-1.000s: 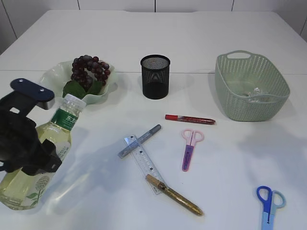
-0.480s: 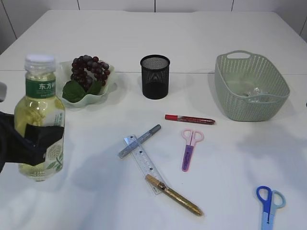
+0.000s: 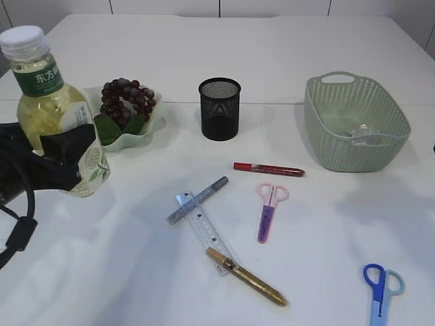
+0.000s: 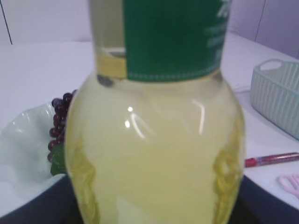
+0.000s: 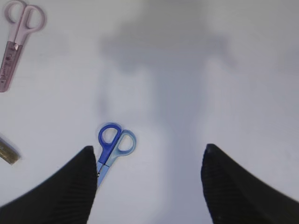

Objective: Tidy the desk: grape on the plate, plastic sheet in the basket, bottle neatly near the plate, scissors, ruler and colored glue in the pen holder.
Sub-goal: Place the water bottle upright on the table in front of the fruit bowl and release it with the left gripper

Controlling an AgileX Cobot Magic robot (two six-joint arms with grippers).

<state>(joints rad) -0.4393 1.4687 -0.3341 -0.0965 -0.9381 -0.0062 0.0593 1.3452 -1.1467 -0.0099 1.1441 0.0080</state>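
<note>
My left gripper (image 3: 64, 159) is shut on the bottle (image 3: 54, 109) of yellow liquid with a green label and holds it upright above the table, just left of the green plate (image 3: 146, 132). The bottle (image 4: 154, 140) fills the left wrist view. The grapes (image 3: 126, 98) lie on the plate. The black mesh pen holder (image 3: 219, 109) stands at centre back. A red glue pen (image 3: 268, 168), silver glue pen (image 3: 198, 200), gold glue pen (image 3: 246, 276), clear ruler (image 3: 204, 231), pink scissors (image 3: 268, 210) and blue scissors (image 3: 380, 291) lie on the table. My right gripper (image 5: 147, 186) is open above the table beside the blue scissors (image 5: 112, 149).
The green basket (image 3: 357, 122) stands at the back right with a clear plastic sheet (image 3: 360, 132) inside. The right arm is out of the exterior view. The pink scissors (image 5: 16, 42) show at the top left of the right wrist view.
My left gripper has lifted the bottle from a tilted position near the front left edge, set it upright and carried it up and back toward the plate.
</note>
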